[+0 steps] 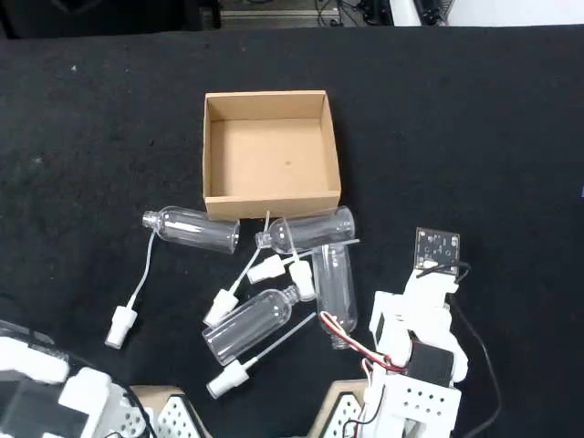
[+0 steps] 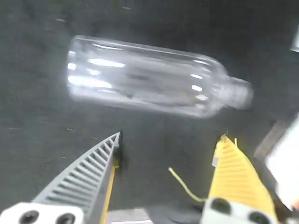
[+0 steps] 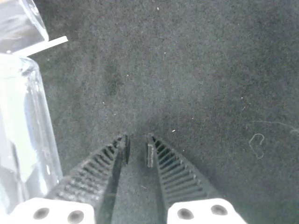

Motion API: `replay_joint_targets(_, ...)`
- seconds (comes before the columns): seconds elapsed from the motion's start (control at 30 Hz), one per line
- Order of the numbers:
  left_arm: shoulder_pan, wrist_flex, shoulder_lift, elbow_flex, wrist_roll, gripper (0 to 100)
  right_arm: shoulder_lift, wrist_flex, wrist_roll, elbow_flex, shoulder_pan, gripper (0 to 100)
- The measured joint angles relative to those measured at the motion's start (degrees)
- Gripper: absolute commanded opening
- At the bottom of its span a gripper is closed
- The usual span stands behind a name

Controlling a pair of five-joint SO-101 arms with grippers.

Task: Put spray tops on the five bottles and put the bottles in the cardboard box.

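Lying flat on the black worktop (image 1: 91,137), a clear bottle (image 2: 145,77) sits just ahead of the left claw (image 2: 170,140), which is spread wide and holds nothing. The bottle's long axis runs parallel to the line between the two fingers, with its bare neck towards the yellow finger. I judge the wrist must roll until the fingers stand across the narrow body rather than along its length. Further right, in the high view, the other bottles (image 1: 192,228) and the loose spray tops (image 1: 120,324) lie scattered just in front of the cardboard box (image 1: 272,205), which has nothing in it; no bottle there wears a top. Rightmost, the right claw (image 3: 137,149) is all but closed, with a thin slit between its fingers, and grips nothing. It hangs over bare cloth, with a neighbouring bottle (image 3: 18,140) just beside it, running lengthwise alongside the claw rather than in front of it. The left arm looks better placed for a first pickup.
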Motion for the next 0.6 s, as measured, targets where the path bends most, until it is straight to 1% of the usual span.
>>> replay_joint_targets(0.07, 0.0, -8.26, -3.43, 6.42, 0.0, 29, 0.0, 0.0, 0.0, 0.0, 0.0, 5.0)
replay_joint_targets(0.27, 2.81, -33.58, -17.49, 27.25, 0.0, 29, 0.0, 0.0, 0.0, 0.0, 0.0, 5.0)
replay_joint_targets(0.33, 3.96, -38.59, -23.21, 33.85, 0.0, 29, 0.0, 0.0, 0.0, 0.0, 0.0, 5.0)
replay_joint_targets(0.4, 4.66, -40.79, -29.27, 39.47, 0.0, 29, 0.0, 0.0, 0.0, 0.0, 0.0, 5.0)
replay_joint_targets(0.47, 5.45, -40.26, -35.16, 42.81, 0.0, 29, 0.0, 0.0, 0.0, 0.0, 0.0, 5.0)
replay_joint_targets(0.53, 6.24, -37.63, -40.44, 43.25, 0.0, 29, 0.0, 0.0, 0.0, 0.0, 0.0, 5.0)
replay_joint_targets(0.6, 7.38, -33.23, -44.84, 43.25, 0.0, 29, 0.0, 0.0, 0.0, 0.0, 0.0, 5.0)
